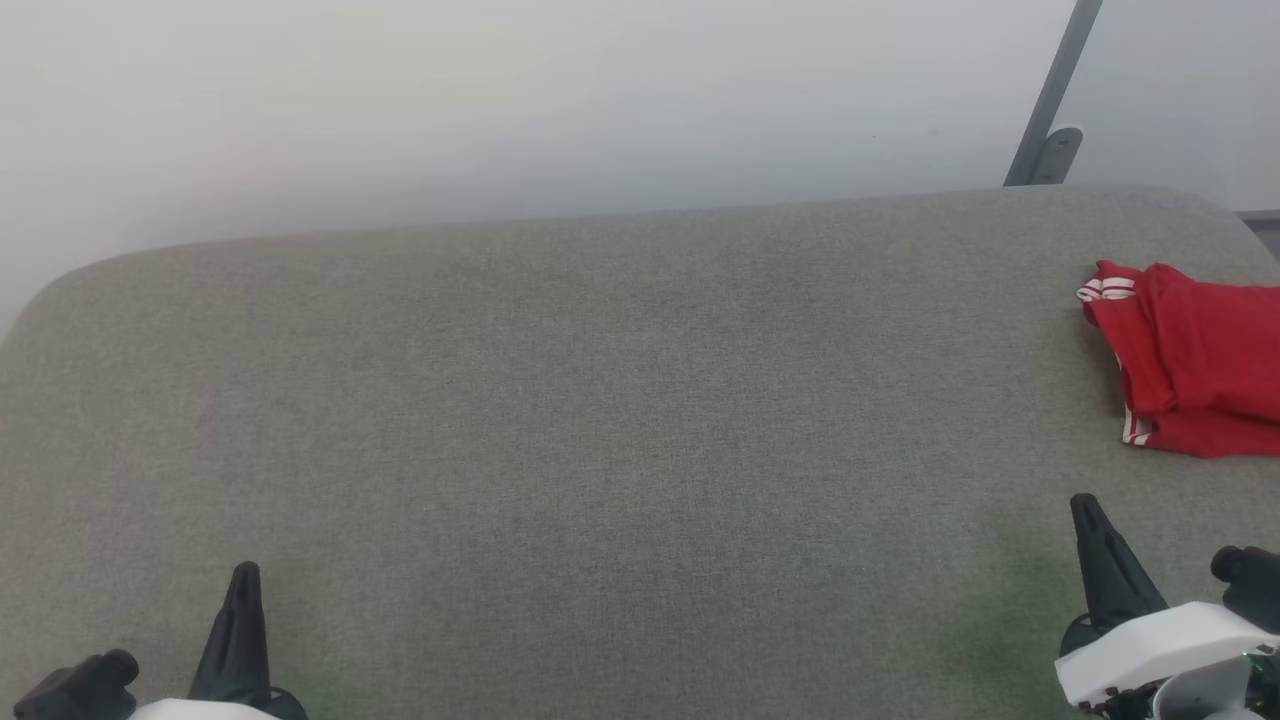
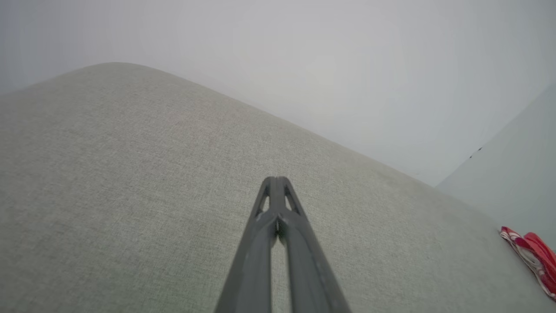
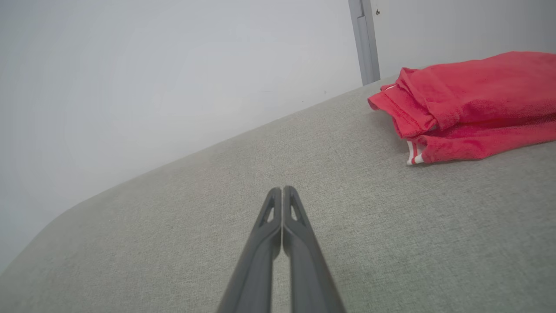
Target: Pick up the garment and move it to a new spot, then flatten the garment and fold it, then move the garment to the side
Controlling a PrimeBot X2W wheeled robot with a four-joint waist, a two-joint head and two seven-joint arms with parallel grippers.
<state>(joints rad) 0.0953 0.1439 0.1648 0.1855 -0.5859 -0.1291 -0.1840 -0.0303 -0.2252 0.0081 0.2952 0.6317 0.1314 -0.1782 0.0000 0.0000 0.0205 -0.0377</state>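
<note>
The garment (image 1: pixel 1190 350) is red and lies folded in a thick bundle, with several layers one on another. White-striped trim shows at two of its corners, the far left one and the near left one. It rests on the far right part of a grey fabric surface (image 1: pixel 600 400), and the right edge of the head view cuts it.

The right wrist view gives the folds from close and from low: the top layer hangs over the lower ones, the striped hem sticks out at the bottom left corner, and a soft shadow lies beside the bundle. In the left wrist view the garment is a small red and white strip at the lower right edge, well apart from the fingers. The head view shows both arms together.

The left gripper (image 1: pixel 244 575) is at the lower left, its two dark fingers pressed together with nothing between them. The right gripper (image 1: pixel 1083 503) is at the lower right, also with fingers together and nothing in them. It is near the garment but apart from it, with a stretch of grey fabric between them. The fingertips do not touch the surface.

Behind the surface stands a pale wall (image 1: pixel 500 100). A grey slanted post (image 1: pixel 1052 95) rises behind the far right corner.
</note>
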